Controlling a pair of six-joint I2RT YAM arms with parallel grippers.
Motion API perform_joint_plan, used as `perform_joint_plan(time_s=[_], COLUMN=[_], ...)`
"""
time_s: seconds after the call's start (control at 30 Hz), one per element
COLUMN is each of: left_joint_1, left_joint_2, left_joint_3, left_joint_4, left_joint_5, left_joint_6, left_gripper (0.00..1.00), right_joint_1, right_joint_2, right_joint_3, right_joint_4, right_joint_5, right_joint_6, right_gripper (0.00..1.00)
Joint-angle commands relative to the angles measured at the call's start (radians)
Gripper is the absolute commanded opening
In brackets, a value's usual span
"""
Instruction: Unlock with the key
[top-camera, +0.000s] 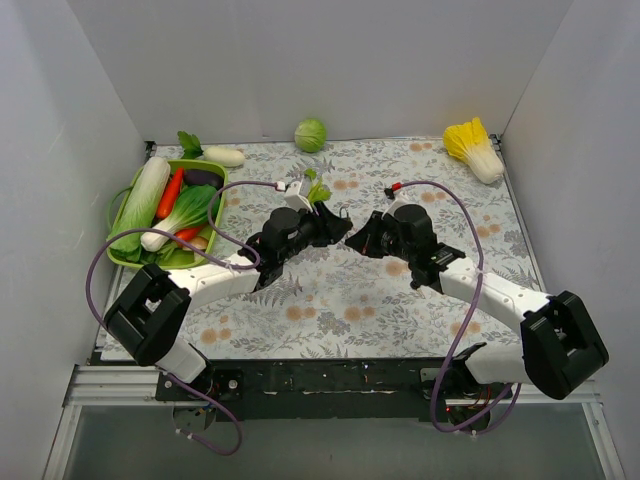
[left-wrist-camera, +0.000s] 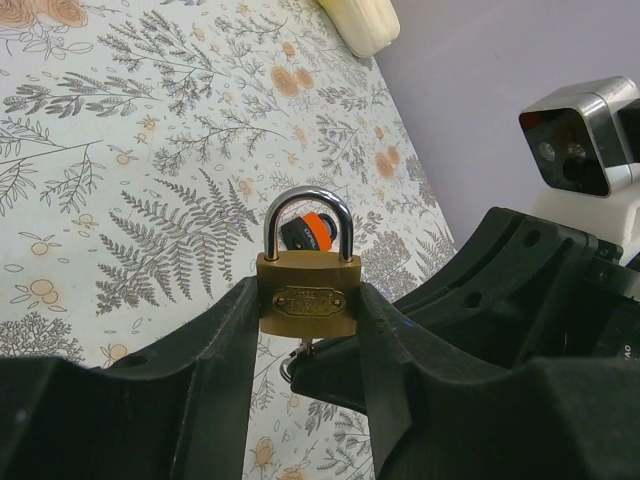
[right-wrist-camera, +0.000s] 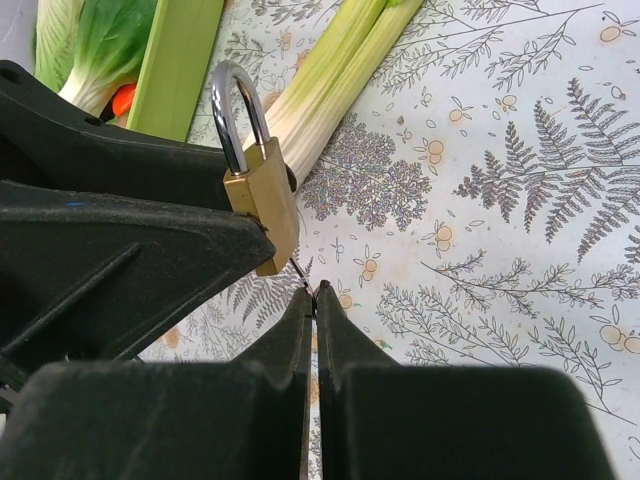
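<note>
Left gripper (left-wrist-camera: 308, 325) clamps padlock (left-wrist-camera: 307, 295) mid-table, right gripper (right-wrist-camera: 313, 300) is pinched shut on key (right-wrist-camera: 304, 276) at the lock's underside; key looks inserted, shackle (left-wrist-camera: 307, 200) not yet open, so the turn remains.

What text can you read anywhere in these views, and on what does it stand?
No text reads clearly in any view.
Padlock, oval plate on its face: embossed letters, too blurred to read.
Orange-black item seen through the shackle: white marks, too small to read.
</note>
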Motion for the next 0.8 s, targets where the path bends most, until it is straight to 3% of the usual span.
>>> perform_joint_plan(time_s=[0.0,0.77], left_joint_1=[-0.046,-0.069], left_joint_2=[-0.030,-0.013], left_joint_3=[-0.040,-0.042], left_joint_4=[-0.091,-0.079], left_joint_5=[0.101,0.102], left_joint_6=[0.036,0.065], left_gripper=[0.00,0.00], right_joint_1=[-0.055,-0.055], right_joint_2=[-0.049,-0.104], right_joint_3=[0.025,0.020], right_joint_4=[0.193,0.232], right_joint_5=[0.128,0.108], right_joint_6=[0.010,-0.041], right_gripper=[0.01,0.01])
